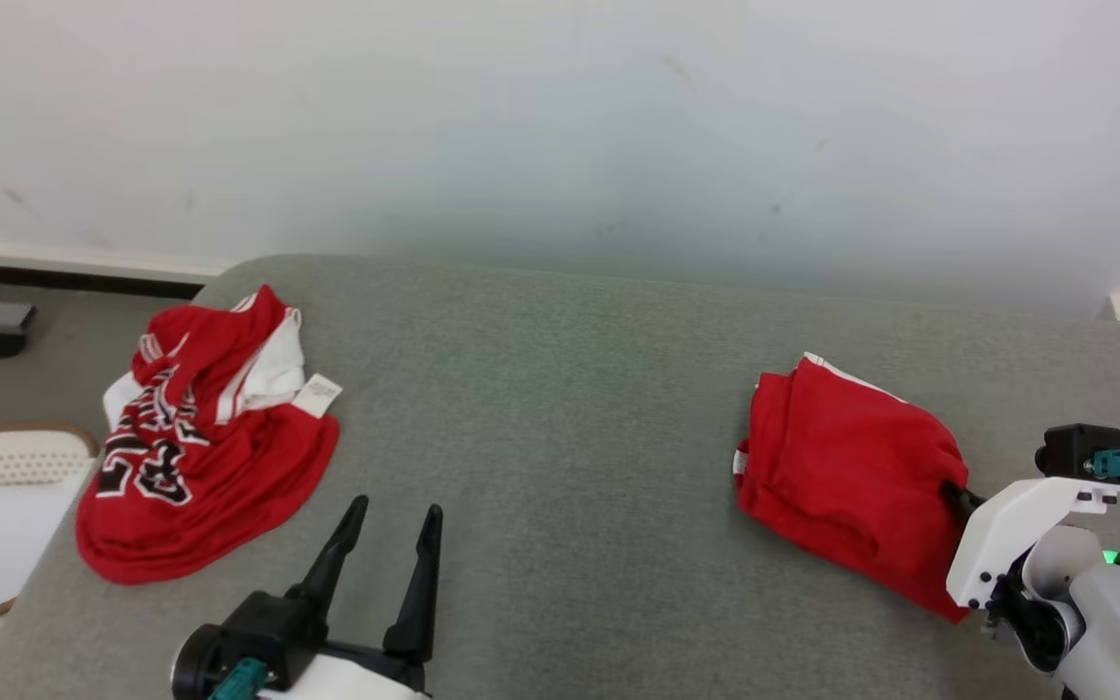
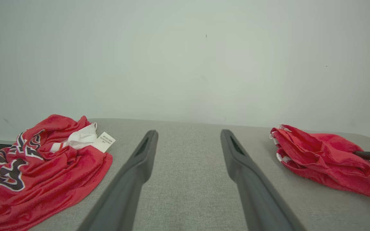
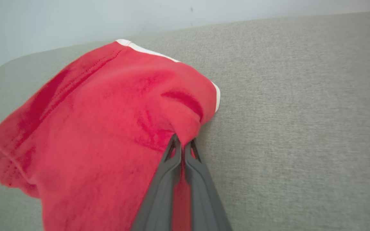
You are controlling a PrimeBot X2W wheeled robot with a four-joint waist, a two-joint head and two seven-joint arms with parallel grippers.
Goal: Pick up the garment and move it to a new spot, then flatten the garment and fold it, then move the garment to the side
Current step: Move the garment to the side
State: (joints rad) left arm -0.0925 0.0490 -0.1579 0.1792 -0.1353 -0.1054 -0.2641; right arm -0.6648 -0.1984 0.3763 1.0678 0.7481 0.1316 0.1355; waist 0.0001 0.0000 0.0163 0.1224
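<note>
Fabric of the bundled red garment (image 3: pixel 101 128) was pinched between the fingers of the right gripper (image 3: pixel 181 142), which were pressed together with a fold of cloth bunched over their tips. The rest of the bundle spread ahead and to the left of those jaws on the grey padded surface (image 3: pixel 300 96). The left gripper (image 1: pixel 397 507) stood with its jaws wide apart and nothing between them. A crumpled red jersey (image 1: pixel 200 457) with black-and-white lettering lay off to the left of those open jaws, apart from them
</note>
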